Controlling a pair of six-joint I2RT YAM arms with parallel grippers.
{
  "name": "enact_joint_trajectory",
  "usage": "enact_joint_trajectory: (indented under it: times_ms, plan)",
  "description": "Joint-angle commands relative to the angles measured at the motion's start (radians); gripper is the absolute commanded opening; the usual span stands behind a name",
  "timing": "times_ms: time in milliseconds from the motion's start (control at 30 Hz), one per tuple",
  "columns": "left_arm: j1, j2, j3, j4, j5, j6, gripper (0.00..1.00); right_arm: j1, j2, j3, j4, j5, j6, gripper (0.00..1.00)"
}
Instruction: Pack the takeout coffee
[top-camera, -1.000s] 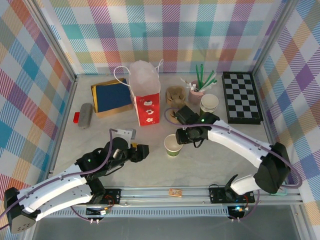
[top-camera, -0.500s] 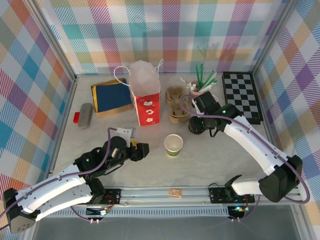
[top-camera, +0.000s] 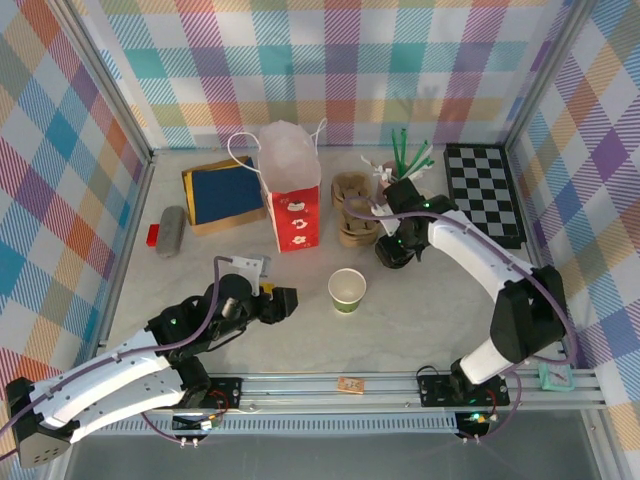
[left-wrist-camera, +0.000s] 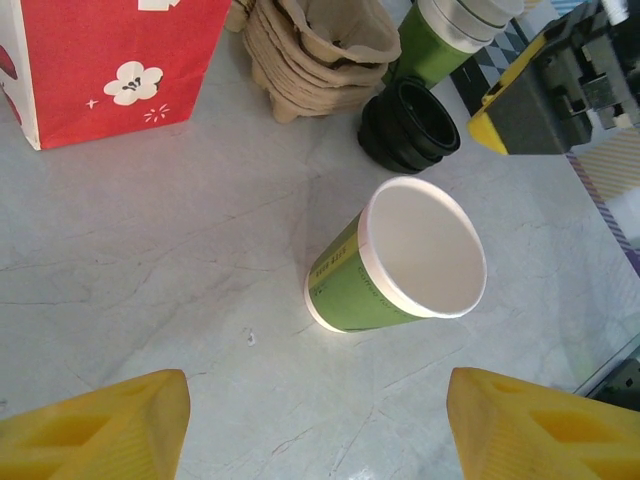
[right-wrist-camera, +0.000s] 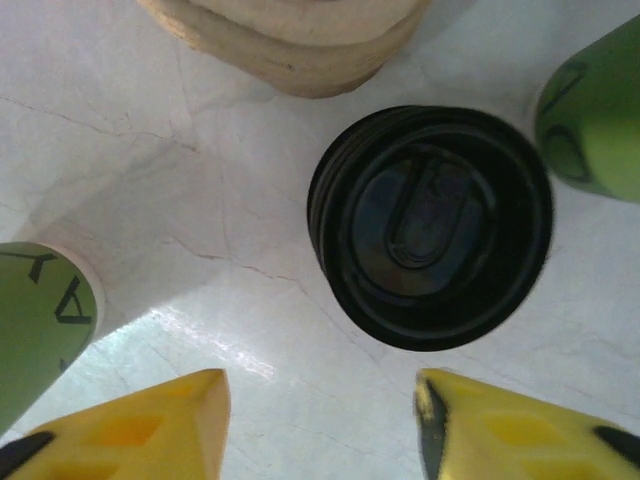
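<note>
left wrist view: lidless green cup, empty, upright mid-table, near black lid stack; second green cup just beside stack. left gripper spread, empty; right gripper spread above stack.

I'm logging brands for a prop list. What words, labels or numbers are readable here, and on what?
"A", probably: black letter on the green cup at the right wrist view's left edge; rest cut off.
Lidless cup: dark small print on its side, too small to read.
Red bag: white flowers, no words.
Black lids: no text.
</note>
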Motion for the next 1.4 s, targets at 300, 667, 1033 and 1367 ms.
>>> enact_joint_trajectory:
  times_ms: [300, 667, 1033, 1367]
  plan:
    - [-0.015, -0.037, -0.034, -0.039, -0.035, -0.002, 0.69, -0.008, 0.1, 0.064, -0.012, 0.003, -0.103, 0.48]
    - [-0.015, -0.032, -0.037, -0.042, -0.042, -0.002, 0.69, -0.016, 0.163, 0.081, -0.01, -0.01, -0.12, 0.47]
    - [-0.016, -0.028, -0.044, -0.039, -0.048, -0.002, 0.7, -0.034, 0.187, 0.09, -0.019, -0.027, -0.124, 0.42]
    - [-0.015, -0.014, -0.051, -0.029, -0.055, -0.001, 0.7, -0.034, 0.209, 0.093, -0.02, -0.043, -0.121, 0.41]
